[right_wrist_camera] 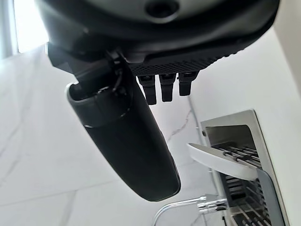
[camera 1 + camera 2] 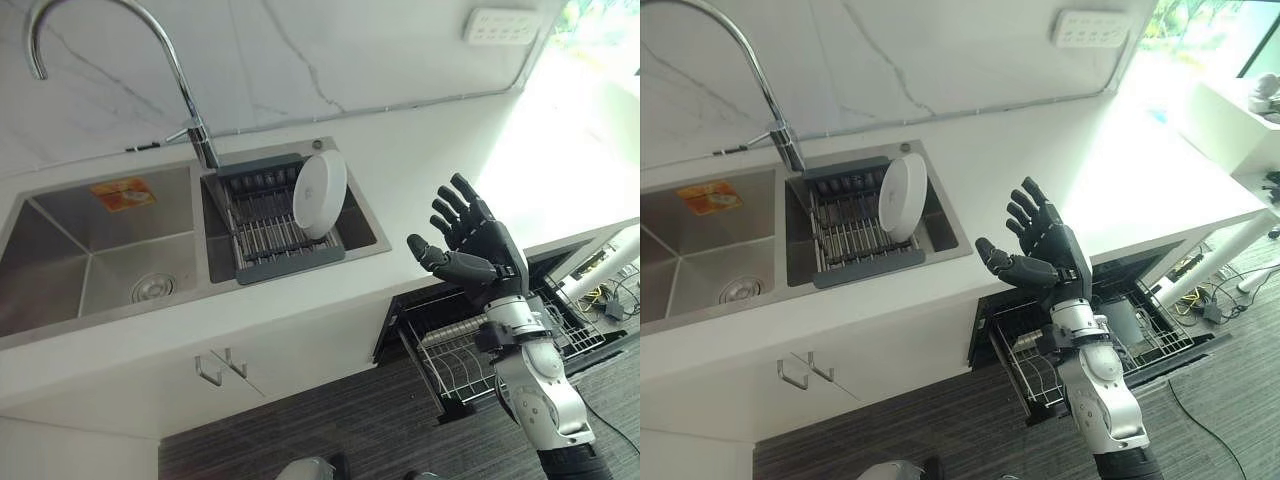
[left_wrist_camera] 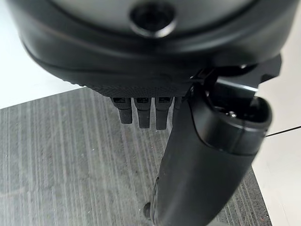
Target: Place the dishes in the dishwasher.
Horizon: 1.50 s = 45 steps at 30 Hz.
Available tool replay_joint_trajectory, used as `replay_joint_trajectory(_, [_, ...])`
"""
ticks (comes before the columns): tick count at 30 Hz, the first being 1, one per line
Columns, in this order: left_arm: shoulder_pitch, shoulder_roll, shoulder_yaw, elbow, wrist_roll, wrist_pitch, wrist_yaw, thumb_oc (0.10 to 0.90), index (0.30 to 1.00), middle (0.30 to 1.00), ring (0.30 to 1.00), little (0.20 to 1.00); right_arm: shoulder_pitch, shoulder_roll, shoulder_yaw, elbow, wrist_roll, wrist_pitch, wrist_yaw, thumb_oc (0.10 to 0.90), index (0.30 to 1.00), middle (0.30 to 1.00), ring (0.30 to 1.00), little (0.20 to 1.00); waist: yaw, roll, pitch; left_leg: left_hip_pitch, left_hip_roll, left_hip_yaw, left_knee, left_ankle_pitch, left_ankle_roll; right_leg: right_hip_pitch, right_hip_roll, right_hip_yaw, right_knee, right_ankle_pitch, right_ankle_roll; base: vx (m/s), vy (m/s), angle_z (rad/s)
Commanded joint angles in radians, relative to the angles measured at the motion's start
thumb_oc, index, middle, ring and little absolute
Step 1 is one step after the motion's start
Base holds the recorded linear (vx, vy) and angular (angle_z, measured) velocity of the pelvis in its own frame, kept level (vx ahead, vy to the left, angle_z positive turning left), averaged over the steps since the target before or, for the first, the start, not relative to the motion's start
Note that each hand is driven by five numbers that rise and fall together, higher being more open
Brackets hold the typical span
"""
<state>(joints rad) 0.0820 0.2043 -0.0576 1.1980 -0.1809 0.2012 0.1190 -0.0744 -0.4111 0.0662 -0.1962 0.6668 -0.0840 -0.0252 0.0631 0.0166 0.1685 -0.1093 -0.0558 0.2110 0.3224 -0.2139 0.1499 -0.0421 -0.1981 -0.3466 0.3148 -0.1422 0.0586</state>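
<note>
A white plate (image 2: pixel 320 194) stands on edge in the grey drying rack (image 2: pixel 268 232) set in the right sink basin; it also shows in the right wrist view as the plate (image 1: pixel 221 161). My right hand (image 2: pixel 478 243) is raised over the white counter, to the right of the sink, open with fingers spread and holding nothing. Below it the dishwasher (image 2: pixel 560 300) stands open with its wire rack (image 2: pixel 455 355) pulled out. My left hand (image 3: pixel 197 155) hangs over the dark floor, fingers straight, empty.
A tall curved tap (image 2: pixel 180 70) rises behind the sink. The left basin (image 2: pixel 90 260) has a drain and an orange sticker. A cabinet handle (image 2: pixel 225 368) sits below the counter. A white socket strip (image 2: pixel 500 25) is on the wall.
</note>
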Motion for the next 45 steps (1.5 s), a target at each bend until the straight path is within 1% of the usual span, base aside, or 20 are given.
replay_joint_trajectory(1, [0.004, 0.026, -0.022, 0.032, 0.009, 0.023, 0.030, 0.800, 0.900, 0.900, 0.900, 0.900, -0.113, -0.029, -0.032, -0.102, -0.039, -0.129, -0.001, 0.800, 0.900, 0.900, 0.900, 0.900, 0.004, 0.008, -0.002, -0.011, 0.028, -0.081, -0.022, -0.040, -0.059, 0.054, 0.063, -0.008, 0.120, 0.037, 0.077, 0.11, 0.098, -0.16])
replay_joint_trajectory(2, [-0.001, 0.027, -0.022, 0.023, -0.013, 0.039, 0.040, 0.800, 0.900, 0.900, 0.900, 0.900, -0.113, -0.029, -0.023, -0.097, -0.035, -0.134, 0.008, 0.800, 0.900, 0.900, 0.900, 0.900, -0.003, 0.013, 0.010, 0.003, 0.025, -0.093, -0.022, -0.048, -0.059, 0.014, 0.070, -0.002, 0.136, 0.032, 0.072, 0.09, 0.034, -0.24])
replay_joint_trajectory(3, [-0.001, 0.027, -0.022, 0.022, -0.013, 0.042, 0.040, 0.800, 0.900, 0.900, 0.900, 0.900, -0.113, -0.029, -0.023, -0.096, -0.034, -0.136, 0.009, 0.800, 0.900, 0.900, 0.900, 0.900, -0.005, 0.013, 0.011, 0.005, 0.025, -0.097, -0.022, -0.049, -0.061, 0.014, 0.076, 0.001, 0.124, 0.027, 0.070, 0.09, -0.058, -0.19])
replay_joint_trajectory(4, [-0.002, 0.025, -0.022, 0.020, -0.004, 0.049, 0.038, 0.800, 0.900, 0.900, 0.900, 0.900, -0.108, -0.034, -0.029, -0.092, -0.028, -0.142, 0.012, 0.800, 0.900, 0.900, 0.900, 0.900, -0.013, 0.011, 0.014, 0.010, 0.022, -0.109, -0.022, -0.050, -0.066, 0.014, 0.088, 0.012, 0.058, 0.021, 0.064, 0.09, -0.149, -0.01])
replay_joint_trajectory(5, [0.001, 0.022, -0.018, 0.022, 0.012, 0.051, 0.034, 0.800, 0.900, 0.900, 0.900, 0.900, -0.102, -0.040, -0.042, -0.087, -0.020, -0.149, 0.021, 0.800, 0.900, 0.900, 0.900, 0.900, -0.027, 0.002, 0.014, 0.017, 0.015, -0.120, -0.022, -0.055, -0.071, -0.021, 0.066, 0.032, -0.015, 0.051, 0.072, 0.10, -0.176, 0.11])
replay_joint_trajectory(6, [0.011, 0.025, -0.019, 0.020, 0.009, 0.043, 0.038, 0.800, 0.900, 0.900, 0.900, 0.900, -0.099, -0.041, -0.050, -0.085, -0.012, -0.149, 0.030, 0.800, 0.900, 0.900, 0.900, 0.900, -0.036, 0.000, 0.016, 0.025, 0.018, -0.119, -0.022, -0.066, -0.071, -0.056, 0.054, 0.053, -0.015, 0.099, 0.085, 0.08, -0.182, 0.10])
replay_joint_trajectory(7, [0.015, 0.030, -0.024, 0.010, 0.001, 0.046, 0.041, 0.800, 0.900, 0.900, 0.900, 0.900, -0.096, -0.041, -0.062, -0.083, -0.004, -0.147, 0.041, 0.800, 0.900, 0.900, 0.900, 0.900, -0.036, 0.000, 0.017, 0.025, 0.027, -0.119, -0.022, -0.066, -0.077, -0.053, 0.053, 0.056, -0.015, 0.072, 0.083, 0.06, -0.176, 0.28])
replay_joint_trajectory(8, [0.013, 0.031, -0.017, -0.006, 0.012, 0.062, 0.035, 0.800, 0.900, 0.900, 0.900, 0.900, -0.091, -0.054, -0.069, -0.083, 0.005, -0.150, 0.034, 0.800, 0.900, 0.900, 0.900, 0.900, -0.024, -0.012, 0.012, 0.021, 0.034, -0.102, -0.022, -0.056, -0.091, -0.061, 0.025, 0.039, -0.015, 0.028, 0.083, 0.05, -0.179, 0.36])
replay_joint_trajectory(9, [0.015, 0.029, -0.021, -0.009, 0.011, 0.063, 0.030, 0.800, 0.900, 0.900, 0.900, 0.900, -0.089, -0.055, -0.073, -0.085, 0.002, -0.151, 0.029, 0.800, 0.900, 0.900, 0.900, 0.900, -0.021, -0.016, 0.007, 0.015, 0.039, -0.093, -0.022, -0.051, -0.095, -0.064, 0.014, 0.038, -0.015, 0.030, 0.089, 0.03, -0.188, 0.38])
replay_joint_trajectory(12, [0.017, 0.024, -0.028, -0.003, 0.021, 0.058, 0.013, 0.800, 0.900, 0.900, 0.900, 0.900, -0.096, -0.052, -0.085, -0.081, -0.010, -0.153, 0.012, 0.800, 0.900, 0.900, 0.900, 0.900, -0.013, -0.016, 0.009, 0.005, 0.057, -0.079, -0.022, -0.047, -0.113, -0.074, -0.008, 0.025, -0.015, 0.007, 0.090, 0.02, -0.112, 0.12])
replay_joint_trajectory(15, [0.042, 0.013, -0.041, 0.034, 0.051, 0.032, 0.010, 0.800, 0.900, 0.900, 0.900, 0.900, -0.094, -0.057, -0.091, -0.092, -0.014, -0.122, -0.001, 0.800, 0.900, 0.900, 0.900, 0.900, -0.010, -0.021, -0.003, 0.005, 0.072, -0.062, -0.022, -0.055, -0.131, -0.064, -0.022, 0.019, -0.015, -0.016, 0.095, 0.08, -0.089, 0.07])
replay_joint_trajectory(18, [0.052, 0.009, -0.035, 0.055, 0.060, 0.015, 0.011, 0.800, 0.900, 0.900, 0.900, 0.900, -0.090, -0.055, -0.086, -0.094, -0.019, -0.117, -0.002, 0.800, 0.900, 0.900, 0.900, 0.900, -0.005, -0.024, -0.012, 0.006, 0.076, -0.061, -0.022, -0.056, -0.136, -0.049, -0.021, 0.017, -0.015, -0.028, 0.094, 0.07, -0.037, 0.06])
replay_joint_trajectory(22, [0.052, 0.011, -0.026, 0.061, 0.068, 0.017, 0.007, 0.800, 0.900, 0.900, 0.900, 0.900, -0.086, -0.057, -0.082, -0.091, -0.015, -0.118, 0.009, 0.800, 0.900, 0.900, 0.900, 0.900, 0.000, -0.026, -0.022, 0.006, 0.075, -0.067, -0.022, -0.054, -0.140, -0.032, -0.015, 0.018, -0.015, -0.044, 0.091, 0.07, 0.004, 0.00])
replay_joint_trajectory(29, [0.054, 0.013, -0.031, 0.067, 0.086, 0.023, 0.004, 0.800, 0.900, 0.900, 0.900, 0.900, -0.117, -0.055, -0.038, -0.094, -0.035, -0.120, 0.039, 0.800, 0.900, 0.900, 0.900, 0.900, 0.029, -0.024, -0.033, 0.005, 0.063, -0.089, -0.022, -0.053, -0.139, -0.013, -0.014, 0.011, -0.015, -0.058, 0.088, 0.06, 0.010, 0.05])
replay_joint_trajectory(32, [0.055, 0.013, -0.039, 0.071, 0.098, 0.018, 0.002, 0.800, 0.900, 0.900, 0.900, 0.900, -0.164, -0.053, 0.000, -0.076, -0.043, -0.104, 0.007, 0.800, 0.900, 0.900, 0.900, 0.900, 0.049, -0.023, -0.034, 0.007, 0.057, -0.097, -0.022, -0.051, -0.138, -0.003, -0.017, 0.004, -0.015, -0.059, 0.088, 0.05, 0.020, 0.10])
replay_joint_trajectory(34, [0.054, 0.016, -0.049, 0.069, 0.100, 0.019, 0.002, 0.800, 0.900, 0.900, 0.900, 0.900, -0.198, -0.048, 0.015, -0.054, -0.025, -0.090, -0.014, 0.800, 0.900, 0.900, 0.900, 0.900, 0.062, -0.022, -0.035, 0.006, 0.054, -0.103, -0.022, -0.050, -0.138, 0.001, -0.021, -0.003, -0.015, -0.059, 0.090, 0.03, 0.009, 0.06])
replay_joint_trajectory(36, [0.045, 0.028, -0.057, 0.076, 0.093, 0.019, -0.006, 0.800, 0.900, 0.900, 0.900, 0.900, -0.274, -0.038, 0.045, -0.003, 0.013, -0.072, -0.045, 0.800, 0.900, 0.900, 0.900, 0.900, 0.080, -0.021, -0.037, 0.008, 0.052, -0.109, -0.022, -0.048, -0.140, 0.010, -0.026, -0.015, -0.015, -0.059, 0.090, 0.04, 0.033, 0.20])
replay_joint_trajectory(37, [0.044, 0.034, -0.061, 0.082, 0.105, 0.010, -0.008, 0.800, 0.900, 0.900, 0.900, 0.900, -0.337, -0.028, 0.046, 0.065, 0.032, -0.078, -0.095, 0.800, 0.900, 0.900, 0.900, 0.900, 0.096, -0.020, -0.044, 0.006, 0.049, -0.118, -0.022, -0.047, -0.142, 0.015, -0.030, -0.025, -0.015, -0.059, 0.091, 0.04, 0.050, 0.20])
replay_joint_trajectory(41, [0.040, 0.045, -0.068, 0.086, 0.106, 0.015, -0.012, 0.800, 0.900, 0.900, 0.900, 0.900, -0.408, -0.039, 0.032, 0.147, 0.009, -0.100, -0.141, 0.800, 0.900, 0.900, 0.900, 0.900, 0.111, -0.023, -0.050, 0.002, 0.047, -0.127, -0.022, -0.044, -0.144, 0.021, -0.031, -0.038, -0.015, -0.060, 0.091, 0.00, 0.015, 0.30])
replay_joint_trajectory(45, [0.037, 0.059, -0.049, 0.098, 0.108, 0.020, -0.024, 0.800, 0.900, 0.900, 0.900, 0.900, -0.485, -0.062, 0.017, 0.230, -0.028, -0.114, -0.200, 0.800, 0.900, 0.900, 0.900, 0.900, 0.127, -0.028, -0.056, 0.002, 0.045, -0.135, -0.022, -0.041, -0.146, 0.034, -0.033, -0.056, -0.015, -0.061, 0.088, -0.01, 0.001, 0.20])
